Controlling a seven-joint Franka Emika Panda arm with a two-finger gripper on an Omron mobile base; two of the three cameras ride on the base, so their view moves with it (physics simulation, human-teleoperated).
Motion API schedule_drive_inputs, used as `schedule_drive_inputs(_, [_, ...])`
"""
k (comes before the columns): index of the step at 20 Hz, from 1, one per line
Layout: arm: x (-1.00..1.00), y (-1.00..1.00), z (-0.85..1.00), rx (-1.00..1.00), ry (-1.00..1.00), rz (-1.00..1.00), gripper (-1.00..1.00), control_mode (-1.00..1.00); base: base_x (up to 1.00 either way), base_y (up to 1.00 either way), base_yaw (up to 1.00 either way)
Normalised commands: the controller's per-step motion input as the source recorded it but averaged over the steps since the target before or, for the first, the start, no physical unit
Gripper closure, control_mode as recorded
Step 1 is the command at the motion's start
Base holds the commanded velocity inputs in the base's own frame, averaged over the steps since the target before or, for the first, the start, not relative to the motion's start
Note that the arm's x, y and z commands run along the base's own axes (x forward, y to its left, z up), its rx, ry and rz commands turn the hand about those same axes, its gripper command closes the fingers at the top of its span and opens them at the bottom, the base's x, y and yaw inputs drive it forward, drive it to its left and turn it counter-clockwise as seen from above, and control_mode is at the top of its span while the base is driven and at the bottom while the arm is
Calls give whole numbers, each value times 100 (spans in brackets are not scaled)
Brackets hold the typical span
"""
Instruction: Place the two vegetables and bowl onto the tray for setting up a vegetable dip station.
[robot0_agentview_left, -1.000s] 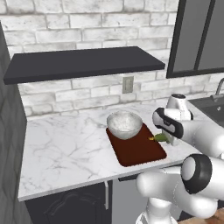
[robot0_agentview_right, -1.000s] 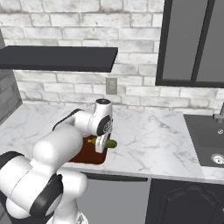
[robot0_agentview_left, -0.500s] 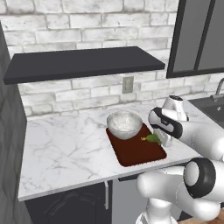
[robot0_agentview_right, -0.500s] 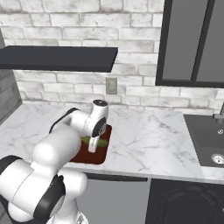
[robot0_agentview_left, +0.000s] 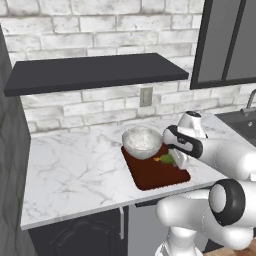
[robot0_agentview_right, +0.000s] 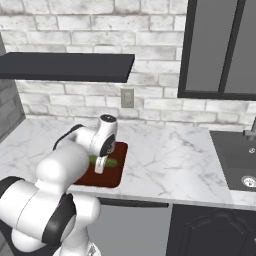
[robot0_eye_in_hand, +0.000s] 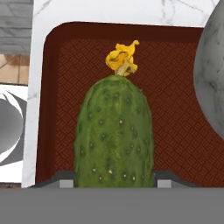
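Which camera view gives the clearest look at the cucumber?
The hand view: the cucumber appears large, bumpy and dark green with a yellow flower tip, above the tray. Both base views show just a small green sliver beside the arm.

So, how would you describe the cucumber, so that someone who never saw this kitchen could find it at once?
Look at the white marble counter under the dark shelf, where a red-brown tray lies near the front edge. Above the tray, beside the grey-white bowl, the cucumber is held between the fingers of the tool. It is dark green, bumpy and oblong, with a withered yellow flower at its tip.
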Motion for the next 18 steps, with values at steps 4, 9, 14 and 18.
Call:
schedule_drive_inputs(4, [4, 15, -12, 0, -5, 0, 100, -100, 0, 0, 0])
schedule_drive_inputs(9, [4, 11, -14, 0, -3, 0, 100, -100, 0, 0, 0])
schedule_drive_inputs(14, [9, 8, -11, 0, -2, 0, 100, -100, 0, 0, 0])
schedule_drive_inputs(18, [12, 6, -10, 0, 0, 0, 100, -100, 0, 0, 0])
